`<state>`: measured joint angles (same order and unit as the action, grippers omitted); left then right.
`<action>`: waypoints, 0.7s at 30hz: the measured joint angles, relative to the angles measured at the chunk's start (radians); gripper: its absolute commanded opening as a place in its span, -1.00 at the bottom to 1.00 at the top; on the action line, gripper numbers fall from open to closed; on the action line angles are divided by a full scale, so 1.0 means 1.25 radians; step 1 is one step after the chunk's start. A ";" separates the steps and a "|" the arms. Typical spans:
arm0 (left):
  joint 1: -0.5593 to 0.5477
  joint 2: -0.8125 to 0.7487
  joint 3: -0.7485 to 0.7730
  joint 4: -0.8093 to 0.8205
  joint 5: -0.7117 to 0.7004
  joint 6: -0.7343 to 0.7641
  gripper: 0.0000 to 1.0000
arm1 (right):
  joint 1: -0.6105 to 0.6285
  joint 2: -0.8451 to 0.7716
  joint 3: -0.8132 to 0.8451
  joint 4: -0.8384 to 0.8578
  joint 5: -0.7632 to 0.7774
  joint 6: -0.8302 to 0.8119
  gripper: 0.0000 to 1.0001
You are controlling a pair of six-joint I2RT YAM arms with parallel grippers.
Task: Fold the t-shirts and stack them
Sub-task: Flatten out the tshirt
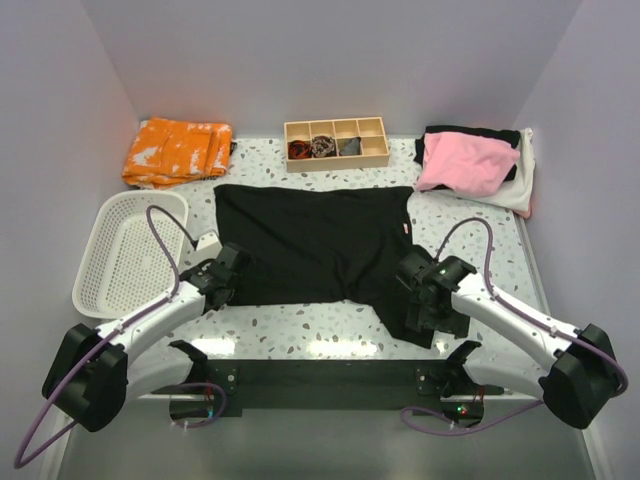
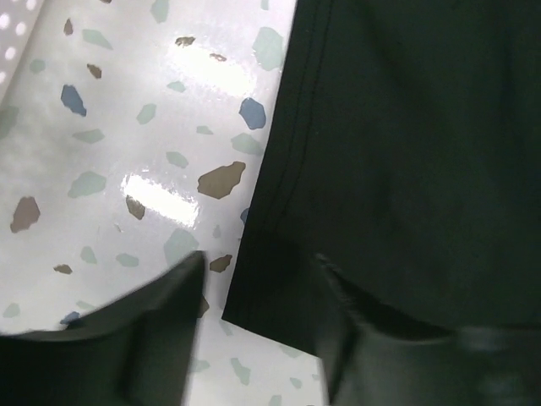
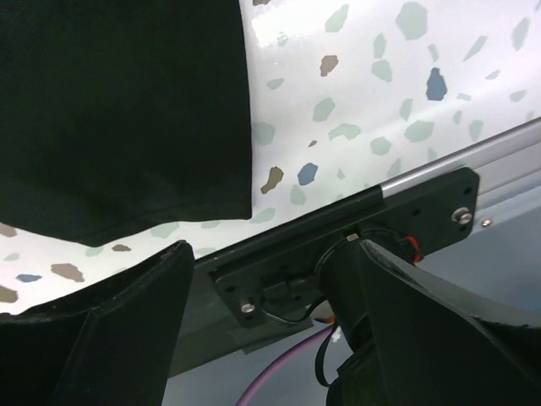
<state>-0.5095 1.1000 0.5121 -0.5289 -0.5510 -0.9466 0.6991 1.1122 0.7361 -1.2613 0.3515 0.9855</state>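
A large black t-shirt [image 1: 320,240] lies spread flat in the middle of the table. My left gripper [image 1: 226,284] is at its near left corner. In the left wrist view the jaws of this gripper [image 2: 258,283] stand apart, with the shirt's hemmed corner [image 2: 279,296] lying on the table between them. My right gripper [image 1: 426,318] hovers over the shirt's near right part. Its jaws [image 3: 266,258] are wide apart with nothing between them, and the black cloth [image 3: 118,110] lies beyond the left finger. More t-shirts, pink [image 1: 465,162] over black and white, are piled at the back right.
A white plastic basket [image 1: 100,262] stands on the left. An orange patterned cloth [image 1: 176,150] lies at the back left. A wooden divided box [image 1: 336,143] with small rolled fabrics stands at the back middle. The table's near edge and a black mounting plate [image 3: 355,224] show under the right gripper.
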 measured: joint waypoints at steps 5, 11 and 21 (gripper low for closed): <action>0.003 0.003 -0.004 0.014 0.027 0.006 0.52 | -0.020 -0.026 -0.021 0.039 -0.054 0.002 0.70; 0.003 0.013 -0.043 0.038 0.091 0.006 0.49 | -0.030 -0.025 -0.099 0.115 -0.116 0.008 0.64; 0.005 -0.047 -0.078 0.079 0.143 0.013 -0.12 | -0.031 -0.124 -0.134 0.147 -0.169 0.068 0.58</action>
<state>-0.5030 1.0412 0.4141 -0.4305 -0.3725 -0.9302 0.6605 0.9569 0.5682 -1.0775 0.1402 1.0710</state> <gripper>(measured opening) 0.601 0.795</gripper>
